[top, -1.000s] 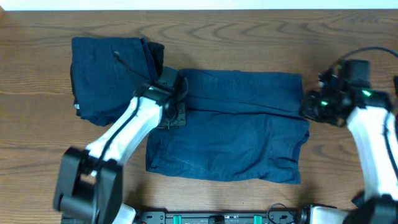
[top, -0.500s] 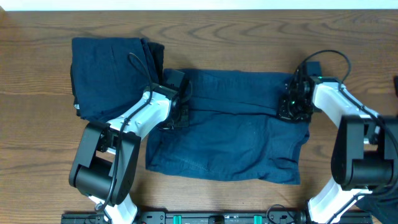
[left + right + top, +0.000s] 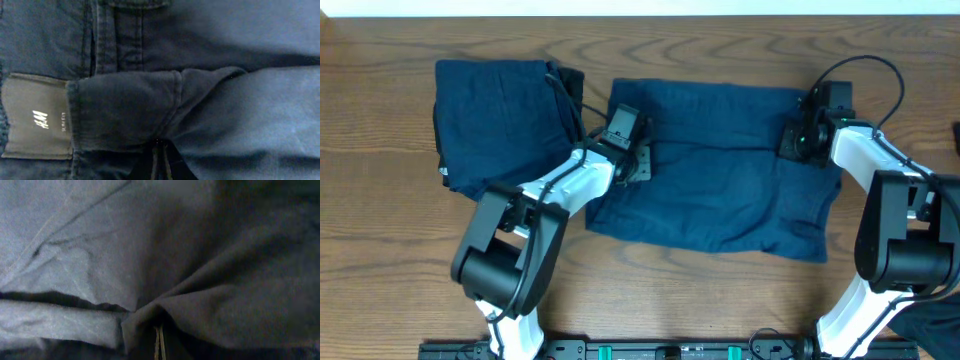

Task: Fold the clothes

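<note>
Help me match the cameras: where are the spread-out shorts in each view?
Overhead: shorts at centre, between both arms.
Left wrist: fill the frame; label at left.
Right wrist: fill the frame, blurry.
Shared landmark: pucker at wrist views' bottom centre, where left end effector and right end effector pinch.

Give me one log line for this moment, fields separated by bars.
task: fold clothes | left gripper: shut on shorts, near left end | right gripper: shut on shorts, near right end | bundle: lies left of shorts

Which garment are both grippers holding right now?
The spread shorts at centre: the left gripper and right gripper each pinch its fabric. The folded bundle beside it has no gripper on it.
</note>
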Available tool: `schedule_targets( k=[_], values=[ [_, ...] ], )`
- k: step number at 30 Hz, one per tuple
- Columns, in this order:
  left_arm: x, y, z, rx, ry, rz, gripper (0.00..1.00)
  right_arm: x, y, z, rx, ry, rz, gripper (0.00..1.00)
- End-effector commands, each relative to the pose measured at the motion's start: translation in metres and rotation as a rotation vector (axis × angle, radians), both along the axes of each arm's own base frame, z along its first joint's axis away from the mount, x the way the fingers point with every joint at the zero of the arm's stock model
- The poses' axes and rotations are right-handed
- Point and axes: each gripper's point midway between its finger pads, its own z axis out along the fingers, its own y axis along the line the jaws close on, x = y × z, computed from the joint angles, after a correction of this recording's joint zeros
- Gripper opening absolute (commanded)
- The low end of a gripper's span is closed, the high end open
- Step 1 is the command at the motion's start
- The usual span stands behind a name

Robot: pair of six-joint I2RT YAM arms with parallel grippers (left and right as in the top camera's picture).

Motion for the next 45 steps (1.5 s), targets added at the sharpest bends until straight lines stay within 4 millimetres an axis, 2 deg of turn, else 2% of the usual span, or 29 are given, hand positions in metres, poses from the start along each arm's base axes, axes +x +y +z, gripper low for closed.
schedule_targets(
  k=[1,4,7,9,11,13,16,20,21,23,27,29,31,37,41,45],
  values=[
    [-0.012,-0.004,-0.021,-0.001,0.064,-0.007,0.06,-0.012,-0.014,-0.026,-0.071,0.074,0.002,0.02],
    [-0.006,-0.005,0.005,-0.019,0.019,-0.013,0.06,0.003,-0.015,0.0,-0.081,0.045,0.02,0.06],
    [-0.001,-0.005,0.047,-0.047,-0.052,-0.022,0.06,0.015,-0.016,0.038,-0.082,0.024,0.019,0.1],
    [-0.003,-0.003,0.075,-0.061,-0.097,-0.031,0.06,0.015,-0.016,0.069,-0.08,0.027,0.02,0.15],
    [-0.009,0.002,0.098,-0.056,-0.131,-0.054,0.07,0.006,-0.016,0.094,-0.078,0.049,0.019,0.24],
    [-0.018,0.01,0.112,-0.031,-0.144,-0.073,0.07,-0.009,-0.016,0.114,-0.073,0.084,0.012,0.3],
    [-0.029,0.02,0.116,-0.001,-0.119,-0.075,0.07,-0.036,-0.02,0.125,-0.055,0.154,-0.031,0.32],
    [-0.032,0.036,0.102,0.046,-0.075,-0.044,0.11,-0.07,-0.013,0.118,0.012,0.284,-0.039,0.29],
    [-0.031,0.039,0.099,0.053,-0.07,-0.038,0.12,-0.074,-0.011,0.114,0.025,0.298,-0.036,0.29],
    [-0.026,0.043,0.091,0.069,-0.064,-0.045,0.28,-0.082,-0.007,0.105,0.045,0.326,-0.032,0.29],
    [-0.012,0.049,0.071,0.083,-0.055,-0.054,0.36,-0.094,-0.005,0.083,0.053,0.367,-0.032,0.28],
    [-0.008,0.046,0.061,0.061,-0.046,-0.079,0.36,-0.101,-0.004,0.072,0.054,0.386,-0.032,0.28],
    [-0.004,0.041,0.052,0.018,-0.037,-0.111,0.4,-0.108,-0.004,0.062,0.056,0.403,-0.033,0.27],
    [0.0,0.035,0.032,-0.093,0.02,-0.127,0.52,-0.12,-0.002,0.043,0.059,0.429,-0.033,0.28],
    [-0.006,0.024,0.027,-0.183,0.066,-0.157,0.53,-0.121,-0.003,0.038,0.058,0.425,-0.033,0.28],
    [-0.011,0.023,0.023,-0.191,0.093,-0.161,0.53,-0.121,-0.002,0.037,0.058,0.424,-0.032,0.28]
  ],
)
